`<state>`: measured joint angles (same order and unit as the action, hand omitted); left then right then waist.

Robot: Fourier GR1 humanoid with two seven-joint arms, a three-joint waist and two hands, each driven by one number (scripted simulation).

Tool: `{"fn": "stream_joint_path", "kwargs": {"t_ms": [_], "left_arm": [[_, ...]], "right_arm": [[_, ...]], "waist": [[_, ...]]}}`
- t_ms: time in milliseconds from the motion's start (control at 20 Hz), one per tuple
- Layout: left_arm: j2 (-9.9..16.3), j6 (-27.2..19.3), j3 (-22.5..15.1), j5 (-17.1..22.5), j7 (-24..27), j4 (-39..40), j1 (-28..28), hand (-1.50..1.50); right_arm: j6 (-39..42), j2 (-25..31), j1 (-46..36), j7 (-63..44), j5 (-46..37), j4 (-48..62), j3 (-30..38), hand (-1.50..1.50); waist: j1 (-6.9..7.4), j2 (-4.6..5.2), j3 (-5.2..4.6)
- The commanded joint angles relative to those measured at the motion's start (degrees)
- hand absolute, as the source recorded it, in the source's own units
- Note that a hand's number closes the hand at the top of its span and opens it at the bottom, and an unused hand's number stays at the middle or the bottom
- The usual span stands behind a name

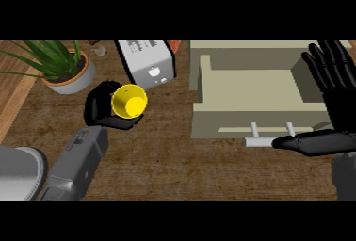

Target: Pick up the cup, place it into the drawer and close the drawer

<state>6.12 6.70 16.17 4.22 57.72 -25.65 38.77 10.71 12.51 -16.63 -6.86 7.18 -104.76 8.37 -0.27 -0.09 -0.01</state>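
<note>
Non-task stuff I see on the brown wood-grain counter (181, 169): green spiky-leaved plant in a round light-grey pot (68, 70) at far left. Just right of it, a silver boxy toaster (147, 61), tilted, with dark slots on top. Small pale object (99, 51) between plant and toaster, can't tell what it is. Orange-red thing (175, 45) peeks out behind the toaster, mostly hidden. Curved grey metallic item (20, 172) at lower-left edge, cut off.
</note>
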Motion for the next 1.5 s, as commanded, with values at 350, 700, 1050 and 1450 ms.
{"fn": "stream_joint_path", "kwargs": {"t_ms": [350,700,1050,1450], "left_arm": [[-6.02,-7.01,-9.09,2.18,-21.78,-18.8,11.69,1.5],[-6.1,-16.52,-14.9,4.05,-32.79,-17.17,23.94,1.5],[-6.12,-25.03,-18.75,7.7,-43.95,-7.66,35.76,1.5],[-6.12,-28.86,-28.14,12.55,-43.79,4.96,39.99,1.5]], "right_arm": [[-0.78,-0.59,2.71,-0.01,-0.62,-2.6,0.27,-1.5],[-0.32,0.27,0.08,1.35,-1.28,0.02,0.62,-1.5],[1.15,-0.74,2.82,4.46,-1.13,-0.17,-0.31,-1.5],[1.73,0.33,-3.12,1.66,0.36,2.46,-0.35,-1.5]], "waist": [[0.5,-0.5,0.06],[-0.83,0.15,0.03],[-2.56,0.48,0.09],[-5.65,1.45,0.13]]}}
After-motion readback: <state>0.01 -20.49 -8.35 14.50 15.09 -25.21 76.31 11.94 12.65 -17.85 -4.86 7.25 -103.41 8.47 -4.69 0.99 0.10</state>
